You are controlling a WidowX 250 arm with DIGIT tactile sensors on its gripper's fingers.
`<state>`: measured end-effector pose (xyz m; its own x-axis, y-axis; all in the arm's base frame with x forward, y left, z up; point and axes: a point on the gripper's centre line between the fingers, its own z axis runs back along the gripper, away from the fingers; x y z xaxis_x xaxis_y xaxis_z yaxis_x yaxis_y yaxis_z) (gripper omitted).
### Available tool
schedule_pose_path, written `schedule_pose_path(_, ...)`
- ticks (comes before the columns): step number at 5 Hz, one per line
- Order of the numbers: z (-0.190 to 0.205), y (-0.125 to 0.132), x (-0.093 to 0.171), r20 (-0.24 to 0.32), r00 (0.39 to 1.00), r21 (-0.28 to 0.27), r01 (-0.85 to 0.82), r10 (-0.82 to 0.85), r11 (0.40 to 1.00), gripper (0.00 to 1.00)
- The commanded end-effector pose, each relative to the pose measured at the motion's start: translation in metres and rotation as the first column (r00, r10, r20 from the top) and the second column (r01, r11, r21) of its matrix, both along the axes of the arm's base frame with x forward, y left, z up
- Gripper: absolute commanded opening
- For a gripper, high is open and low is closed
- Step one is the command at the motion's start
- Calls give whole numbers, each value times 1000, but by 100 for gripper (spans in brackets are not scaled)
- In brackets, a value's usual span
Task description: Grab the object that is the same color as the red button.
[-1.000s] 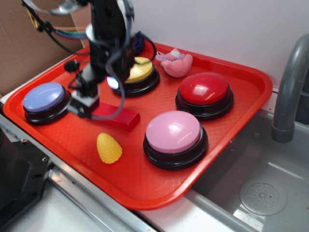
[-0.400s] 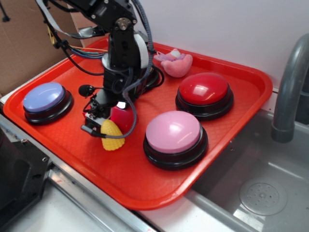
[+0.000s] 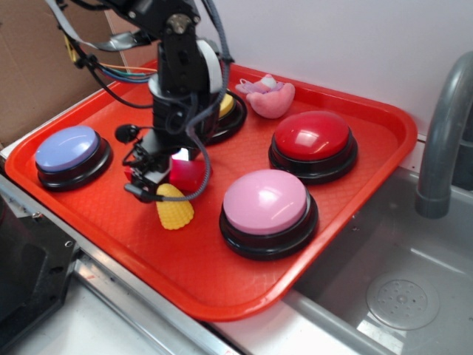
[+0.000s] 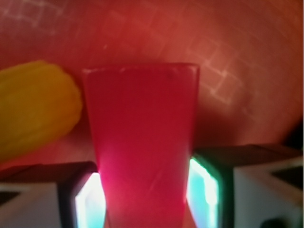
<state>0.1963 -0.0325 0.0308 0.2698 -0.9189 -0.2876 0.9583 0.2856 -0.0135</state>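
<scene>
The red block sits clamped between my fingers, which I see pressed to both its sides, just beside the yellow cone toy over the red tray, left of the pink button and well apart from the red button.

Dome buttons: four, namely red button, pink, blue, yellow. Red block: one. Yellow cone toy: one. Pink plush: one.
</scene>
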Motion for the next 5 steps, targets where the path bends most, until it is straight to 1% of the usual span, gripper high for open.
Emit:
schedule_pose_path(1,94,-9,-12,146,907,-129,-378,394,917,0)
schedule_pose_path(2,141,-13,-16,120,779,-190,-590,615,785,0)
schedule_pose_path(3,164,-24,-15,91,602,-217,-765,793,606,0)
schedule_pose_path(4,181,-27,-8,91,386,-232,-888,918,397,0)
schedule_pose_path(5,172,-23,-4,194,222,-251,-931,956,267,0)
